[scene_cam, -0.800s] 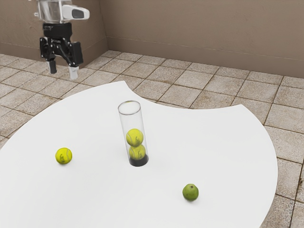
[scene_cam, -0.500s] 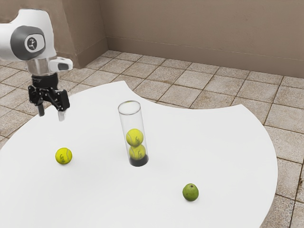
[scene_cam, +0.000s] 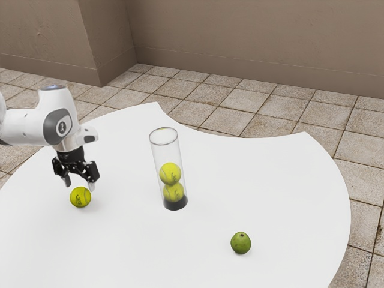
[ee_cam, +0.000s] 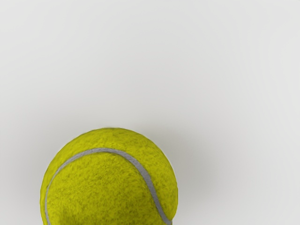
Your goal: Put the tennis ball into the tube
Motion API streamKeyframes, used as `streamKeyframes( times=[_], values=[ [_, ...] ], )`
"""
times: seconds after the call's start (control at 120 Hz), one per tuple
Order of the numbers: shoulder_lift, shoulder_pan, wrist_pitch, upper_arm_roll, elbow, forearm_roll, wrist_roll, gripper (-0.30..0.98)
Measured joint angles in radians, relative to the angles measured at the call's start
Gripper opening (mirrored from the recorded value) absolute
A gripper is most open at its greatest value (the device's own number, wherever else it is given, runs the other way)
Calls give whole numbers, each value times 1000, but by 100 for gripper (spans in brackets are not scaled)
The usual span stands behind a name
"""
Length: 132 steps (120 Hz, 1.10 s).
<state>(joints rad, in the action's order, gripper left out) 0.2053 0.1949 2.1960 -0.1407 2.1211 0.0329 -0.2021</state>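
Currently early: grasp, lift and drop-in left to do | gripper (scene_cam: 79,185): fingers wide, holding nothing | loose tennis ball (scene_cam: 80,197): on white table (scene_cam: 132,252), just under the gap between fingertips | tube (scene_cam: 166,153): upright, apart from fingers toward the exterior view's right, two balls (scene_cam: 170,173) inside | green fruit (scene_cam: 240,243): farther from fingers
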Motion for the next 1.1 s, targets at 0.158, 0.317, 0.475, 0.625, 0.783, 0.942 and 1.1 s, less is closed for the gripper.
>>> streamKeyframes(
  times=[0.158, 0.317, 0.475, 0.625, 0.783, 0.942, 1.1],
  values=[
    [53, 0, 112, -35, 2, 12, -10, 69],
    [91, 2, 166, -48, 2, 16, -18, 69],
    [124, 0, 191, -47, 1, 21, -25, 69],
    [131, -1, 188, -45, 3, 30, -28, 67],
    [126, -2, 147, -40, 4, 47, -24, 61],
    [122, -2, 121, -40, 16, 55, -12, 53],
    [120, -2, 116, -40, 14, 60, -3, 47]
  ],
)
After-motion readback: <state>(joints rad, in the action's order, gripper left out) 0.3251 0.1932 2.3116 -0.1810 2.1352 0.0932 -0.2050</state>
